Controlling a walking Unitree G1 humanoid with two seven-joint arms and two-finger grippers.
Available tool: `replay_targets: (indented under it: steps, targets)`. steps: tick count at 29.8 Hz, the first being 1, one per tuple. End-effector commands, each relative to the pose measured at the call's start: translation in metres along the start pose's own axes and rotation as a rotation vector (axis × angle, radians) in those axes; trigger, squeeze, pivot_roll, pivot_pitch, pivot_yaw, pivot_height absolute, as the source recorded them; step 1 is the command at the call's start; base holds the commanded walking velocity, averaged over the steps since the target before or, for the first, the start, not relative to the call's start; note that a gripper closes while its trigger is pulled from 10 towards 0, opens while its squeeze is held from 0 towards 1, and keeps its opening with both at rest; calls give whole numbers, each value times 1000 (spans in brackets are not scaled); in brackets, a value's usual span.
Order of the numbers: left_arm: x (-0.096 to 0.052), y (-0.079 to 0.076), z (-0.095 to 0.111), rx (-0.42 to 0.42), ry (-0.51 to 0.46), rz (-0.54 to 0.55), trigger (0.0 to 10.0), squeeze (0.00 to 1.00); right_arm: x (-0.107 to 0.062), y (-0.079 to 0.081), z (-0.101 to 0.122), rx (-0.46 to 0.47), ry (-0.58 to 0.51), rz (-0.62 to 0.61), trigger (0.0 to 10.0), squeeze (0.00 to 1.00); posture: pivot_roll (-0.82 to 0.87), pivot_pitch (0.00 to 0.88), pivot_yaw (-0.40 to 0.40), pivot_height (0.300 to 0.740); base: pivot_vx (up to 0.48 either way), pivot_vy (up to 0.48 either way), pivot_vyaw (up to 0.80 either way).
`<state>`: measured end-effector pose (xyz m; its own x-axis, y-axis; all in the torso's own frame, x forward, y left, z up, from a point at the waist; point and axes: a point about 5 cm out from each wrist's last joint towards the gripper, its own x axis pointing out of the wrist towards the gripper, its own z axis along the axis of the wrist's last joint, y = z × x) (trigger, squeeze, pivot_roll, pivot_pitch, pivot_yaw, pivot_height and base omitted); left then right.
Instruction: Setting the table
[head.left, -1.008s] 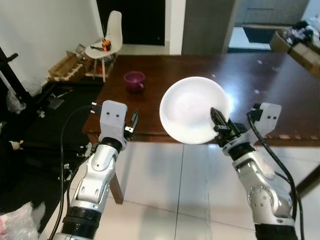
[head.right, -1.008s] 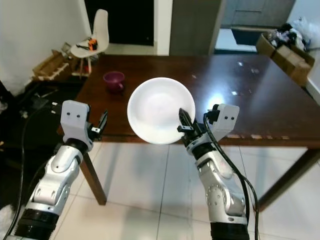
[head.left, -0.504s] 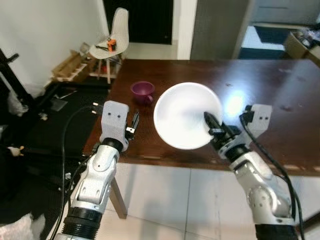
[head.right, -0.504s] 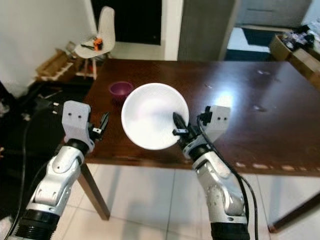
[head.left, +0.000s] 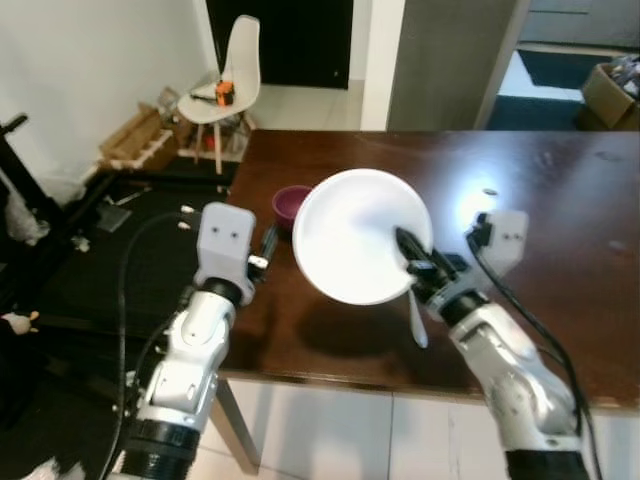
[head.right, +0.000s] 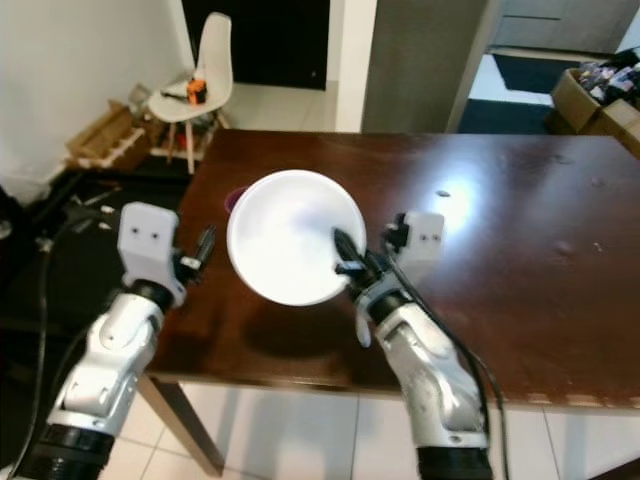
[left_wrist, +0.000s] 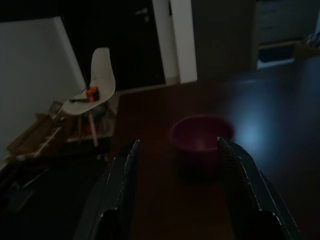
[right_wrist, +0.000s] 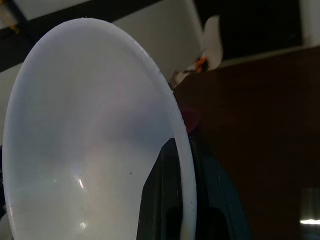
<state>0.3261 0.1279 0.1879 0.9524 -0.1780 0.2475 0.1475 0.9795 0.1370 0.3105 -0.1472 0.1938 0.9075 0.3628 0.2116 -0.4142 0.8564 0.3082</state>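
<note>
A round white plate (head.left: 355, 235) stands tilted on edge above the near left part of the dark wooden table (head.left: 560, 210). My right gripper (head.left: 408, 255) is shut on the plate's rim, and its black fingers (right_wrist: 170, 192) pinch that rim in the right wrist view. A small purple cup (head.left: 290, 200) sits on the table behind the plate, partly hidden by it. My left gripper (left_wrist: 177, 142) is open at the table's left edge, pointing at the purple cup (left_wrist: 202, 137) some way ahead, with nothing between its fingers.
A white chair (head.left: 230, 65) with an orange tool on its seat stands beyond the table's far left corner. Cardboard and clutter (head.left: 135, 140) lie on the floor at the left. The table's front edge (head.left: 400, 385) runs just below my arms. A cardboard box (head.left: 612, 85) sits far right.
The camera has moved closer to the table. The plate, before level with the front edge, is now over the tabletop and covers part of the purple cup. Both grippers keep their states.
</note>
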Motion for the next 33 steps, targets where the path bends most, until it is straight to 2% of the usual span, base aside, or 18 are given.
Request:
replay_targets:
  steps: [1, 4, 5, 8, 11, 12, 13, 16, 17, 19, 23, 25, 33]
  targets:
    - [-4, 0, -4, 0, 26, -34, 10000, 0, -3, 4, -10, 6, 53, 24, 10000, 0, -89, 0, 111, 740, 0, 0, 0]
    - [-4, 0, -3, 6, 24, -61, 10000, 0, -4, 4, -12, 1, 66, 28, 10000, 0, -87, 0, 111, 740, 0, 0, 0]
    - [-3, 3, 2, 44, 23, -140, 10000, 0, -6, 3, -20, 26, 113, 26, 10000, 0, -82, 0, 110, 740, 0, 0, 0]
    - [0, 11, 9, 80, 27, -204, 10000, 0, -6, -6, -33, 77, 184, -25, 10000, 0, -76, 0, 110, 740, 0, 0, 0]
    - [4, 21, 16, 90, 47, -208, 10000, 0, -2, -11, -41, 153, 204, -61, 10000, 0, -59, 0, 111, 740, 0, 0, 0]
    - [7, 28, 22, 120, 33, -197, 10000, 0, 1, -13, -44, 187, 210, -74, 10000, 0, -46, 0, 113, 740, 0, 0, 0]
    - [7, 28, 22, 120, 33, -197, 10000, 0, 1, -13, -44, 187, 210, -74, 10000, 0, -46, 0, 113, 740, 0, 0, 0]
    - [10, 40, 35, 130, 17, -177, 10000, 0, 11, -11, -49, 274, 220, -78, 10000, 0, -18, 17, 119, 740, 0, 0, 0]
    - [10, 46, 42, 141, 6, -168, 10000, 0, 18, -8, -53, 330, 233, -67, 10000, 0, -2, 26, 121, 740, 0, 0, 0]
    - [9, 49, 46, 145, 1, -167, 10000, 0, 23, -5, -55, 361, 240, -53, 10000, 0, 14, 35, 121, 740, 0, 0, 0]
    - [5, 52, 52, 160, -1, -171, 10000, 0, 34, -2, -61, 392, 287, -65, 10000, 0, 42, 52, 121, 740, 0, 0, 0]
    - [0, 53, 54, 162, 13, -180, 10000, 0, 38, -3, -66, 364, 352, -88, 10000, 0, 57, 67, 119, 740, 0, 0, 0]
    - [-6, 50, 53, 158, 39, -192, 10000, 0, 39, -13, -74, 318, 408, -128, 10000, 0, 69, 95, 119, 740, 0, 0, 0]
